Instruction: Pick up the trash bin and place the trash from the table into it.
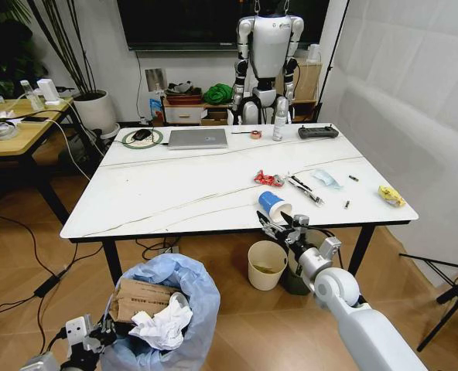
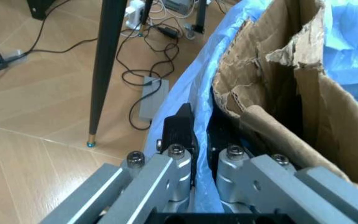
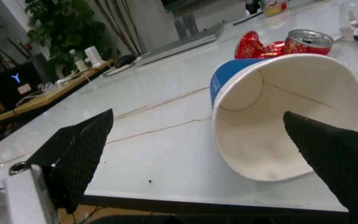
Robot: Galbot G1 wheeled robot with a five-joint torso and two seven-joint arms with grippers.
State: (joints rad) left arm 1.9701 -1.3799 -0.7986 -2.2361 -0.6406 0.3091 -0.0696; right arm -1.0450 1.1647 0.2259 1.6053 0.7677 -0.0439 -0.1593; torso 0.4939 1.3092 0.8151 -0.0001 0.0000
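The bin (image 1: 171, 309), lined with a crinkled light-blue bag and holding a torn brown box (image 1: 140, 297) and white tissues (image 1: 163, 328), hangs below the table's (image 1: 175, 193) near edge, its rim clenched by the left gripper (image 2: 195, 128). The right gripper (image 1: 283, 224), jaws spread wide, flanks a blue cup (image 3: 285, 112) lying on its side, white mouth outward, at that edge. A crushed red can (image 1: 268, 179), pale mask (image 1: 326, 179) and yellow scrap (image 1: 390, 195) lie farther along the tabletop.

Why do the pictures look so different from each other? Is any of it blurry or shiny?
Head view: even room light, soft sheen on the table. Left wrist view: the left end effector sits close and soft-edged, pinching the trash bin liner. Right wrist view: the blue paper cup looms large between the open right end effector fingers, the tabletop glaring pale.
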